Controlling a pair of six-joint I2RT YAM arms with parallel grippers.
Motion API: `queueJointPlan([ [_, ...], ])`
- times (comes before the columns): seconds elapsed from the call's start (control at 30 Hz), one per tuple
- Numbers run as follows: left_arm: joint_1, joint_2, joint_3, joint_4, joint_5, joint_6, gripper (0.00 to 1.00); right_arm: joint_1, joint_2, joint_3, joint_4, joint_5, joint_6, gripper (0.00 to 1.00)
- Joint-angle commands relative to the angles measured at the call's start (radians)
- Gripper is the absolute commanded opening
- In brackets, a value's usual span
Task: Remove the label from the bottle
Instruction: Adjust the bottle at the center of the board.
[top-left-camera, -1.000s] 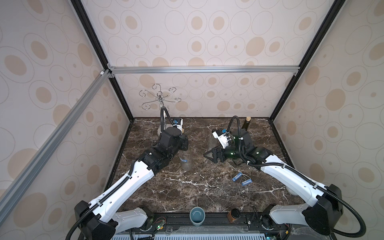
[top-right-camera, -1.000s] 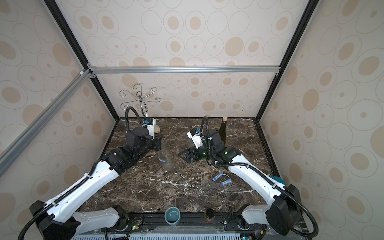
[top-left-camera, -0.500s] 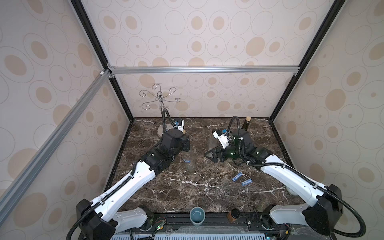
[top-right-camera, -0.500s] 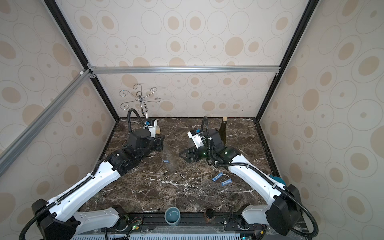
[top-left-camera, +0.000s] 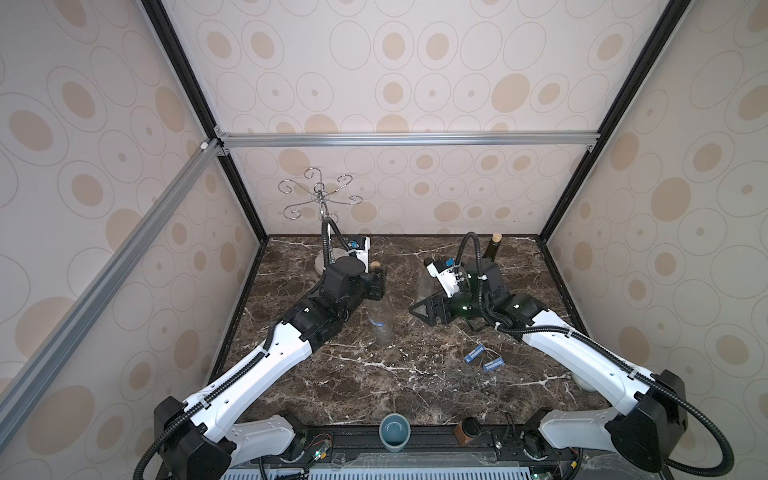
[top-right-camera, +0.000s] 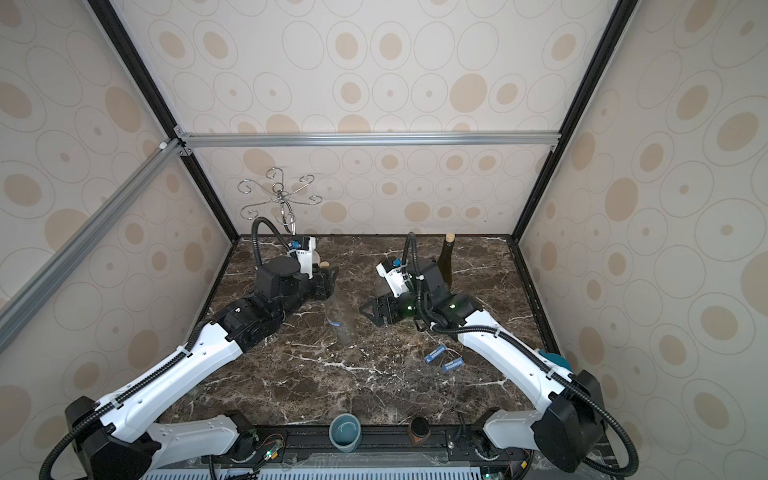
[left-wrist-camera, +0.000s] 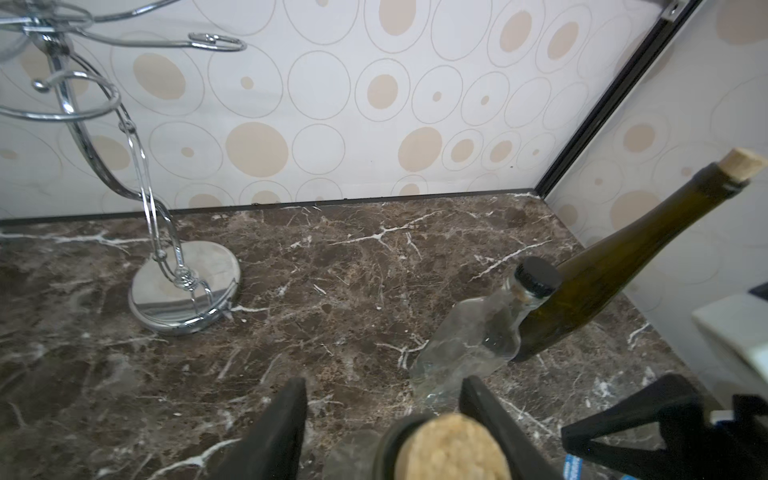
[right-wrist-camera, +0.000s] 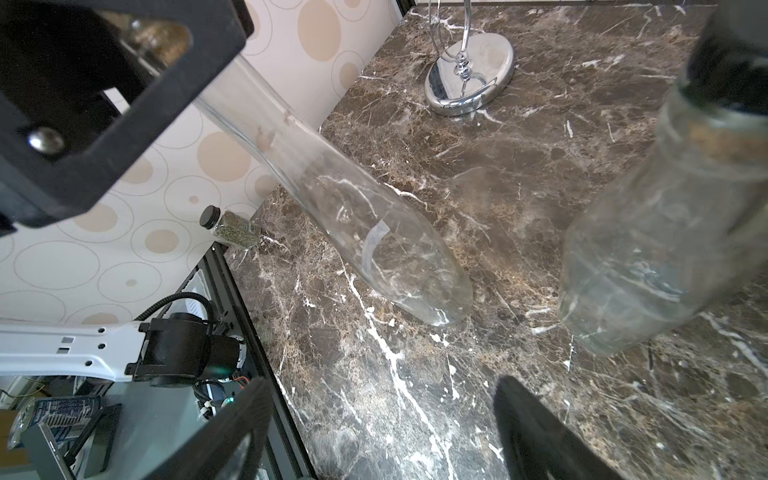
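Note:
A clear glass bottle (top-left-camera: 380, 324) with a cork (top-left-camera: 376, 264) stands mid-table in both top views, a small blue label (top-left-camera: 376, 322) on its side. My left gripper (top-left-camera: 379, 276) is at its neck. In the left wrist view the left gripper (left-wrist-camera: 384, 380) is open, the cork (left-wrist-camera: 453, 449) between the fingers (left-wrist-camera: 282, 428) with a gap on one side. My right gripper (top-left-camera: 415, 309) hangs open just right of the bottle, nothing between its fingers (right-wrist-camera: 536, 432). The right wrist view shows the bottle (right-wrist-camera: 374, 232) standing on the marble.
A second clear bottle (top-left-camera: 424, 282) with a black cap and a green wine bottle (top-left-camera: 492, 249) stand behind the right gripper. Two blue labels (top-left-camera: 473, 353) lie on the marble. A chrome wire stand (top-left-camera: 318, 199) is back left, a spice jar (right-wrist-camera: 232, 228) by the left wall, and cups (top-left-camera: 394, 430) at the front edge.
The left gripper's jaws have opened from the bottle's neck, after moving slightly rightward with it. The right arm has not moved.

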Motion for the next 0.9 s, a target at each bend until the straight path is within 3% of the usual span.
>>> queueJointPlan([
  [0.0, -0.004, -0.015, 0.021, 0.034, 0.057, 0.008, 0.7, 0.009, -0.035, 0.005, -0.021, 0.013, -0.02, 0.87],
  [0.17, 0.002, -0.015, 0.043, 0.012, 0.13, 0.063, 0.85, 0.007, -0.057, 0.011, -0.058, 0.024, -0.035, 0.88],
  [0.4, 0.055, -0.033, 0.05, 0.023, 0.403, 0.167, 1.0, -0.004, -0.095, 0.005, -0.106, 0.037, -0.04, 0.88],
  [0.87, 0.23, -0.052, 0.071, -0.046, 0.751, 0.398, 1.0, -0.013, -0.135, 0.028, -0.2, -0.005, -0.087, 0.89],
])
